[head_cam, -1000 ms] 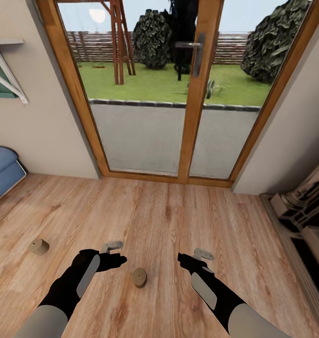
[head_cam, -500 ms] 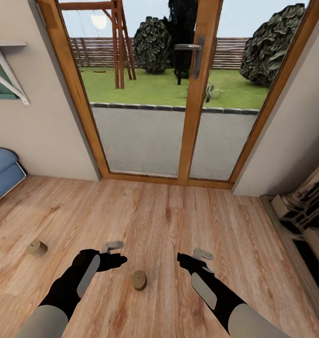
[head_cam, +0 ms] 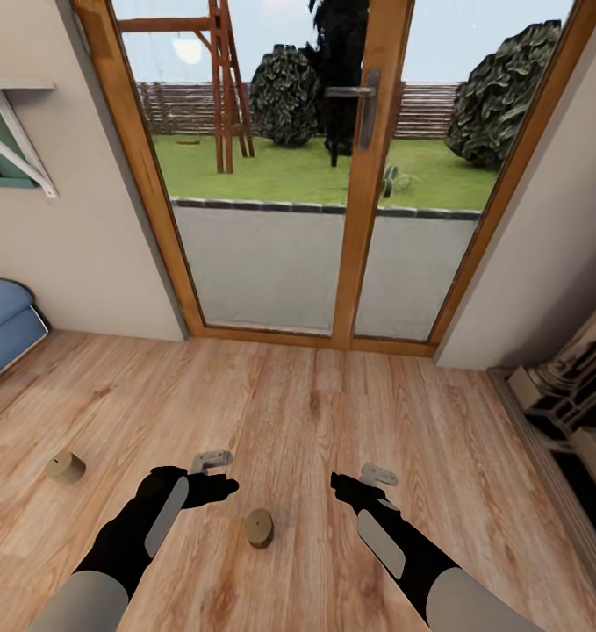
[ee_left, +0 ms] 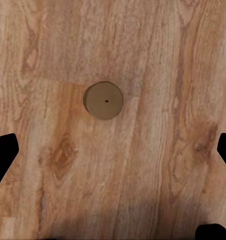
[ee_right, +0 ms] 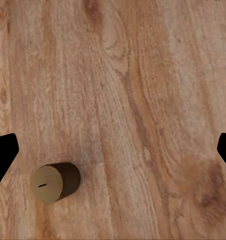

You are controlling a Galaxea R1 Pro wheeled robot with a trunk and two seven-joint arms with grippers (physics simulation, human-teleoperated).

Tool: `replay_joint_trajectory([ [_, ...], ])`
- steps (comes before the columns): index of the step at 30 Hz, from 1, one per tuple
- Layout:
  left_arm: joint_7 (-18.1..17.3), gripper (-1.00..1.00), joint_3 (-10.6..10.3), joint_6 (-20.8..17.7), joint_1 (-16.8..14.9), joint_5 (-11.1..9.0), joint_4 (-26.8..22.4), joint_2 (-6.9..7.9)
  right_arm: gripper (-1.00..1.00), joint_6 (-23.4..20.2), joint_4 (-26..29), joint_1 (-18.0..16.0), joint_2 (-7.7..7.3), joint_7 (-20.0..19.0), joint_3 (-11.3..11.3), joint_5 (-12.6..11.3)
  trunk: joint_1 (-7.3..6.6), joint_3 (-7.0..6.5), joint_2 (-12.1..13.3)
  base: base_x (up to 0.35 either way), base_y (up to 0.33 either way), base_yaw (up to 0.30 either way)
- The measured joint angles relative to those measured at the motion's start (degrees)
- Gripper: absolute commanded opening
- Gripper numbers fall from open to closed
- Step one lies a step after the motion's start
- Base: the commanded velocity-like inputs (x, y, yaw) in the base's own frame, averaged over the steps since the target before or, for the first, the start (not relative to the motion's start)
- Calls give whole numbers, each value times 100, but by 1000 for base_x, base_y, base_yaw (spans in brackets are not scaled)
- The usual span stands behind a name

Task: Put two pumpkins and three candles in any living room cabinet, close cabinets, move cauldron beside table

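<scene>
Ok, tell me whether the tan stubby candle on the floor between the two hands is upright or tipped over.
Upright. The tan stubby candle stands on the wooden floor; the left wrist view shows its flat round top with a small centre mark facing the camera.

We see bare wood floor (head_cam: 315, 412) all around both candles, the near candle (head_cam: 259, 528) and the far candle (head_cam: 66, 467). Ahead the glass door (head_cam: 280, 175) blocks us, with a blue sofa (head_cam: 3, 320) left.

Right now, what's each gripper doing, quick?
Left gripper: open, empty, fingers spread above a candle on the floor.
Right gripper: open, empty, another view of that candle off to one side.
</scene>
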State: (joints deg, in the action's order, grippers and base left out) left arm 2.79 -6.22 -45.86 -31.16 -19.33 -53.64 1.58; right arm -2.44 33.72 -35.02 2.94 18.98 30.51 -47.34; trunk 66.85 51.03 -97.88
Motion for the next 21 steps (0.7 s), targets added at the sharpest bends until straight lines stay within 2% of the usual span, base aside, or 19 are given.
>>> replay_joint_trajectory([
  [21,7,100,-13,9,1,5,7,3,100,-42,0,0,0,-83,-9,0,461,177,-842,0,0,0],
])
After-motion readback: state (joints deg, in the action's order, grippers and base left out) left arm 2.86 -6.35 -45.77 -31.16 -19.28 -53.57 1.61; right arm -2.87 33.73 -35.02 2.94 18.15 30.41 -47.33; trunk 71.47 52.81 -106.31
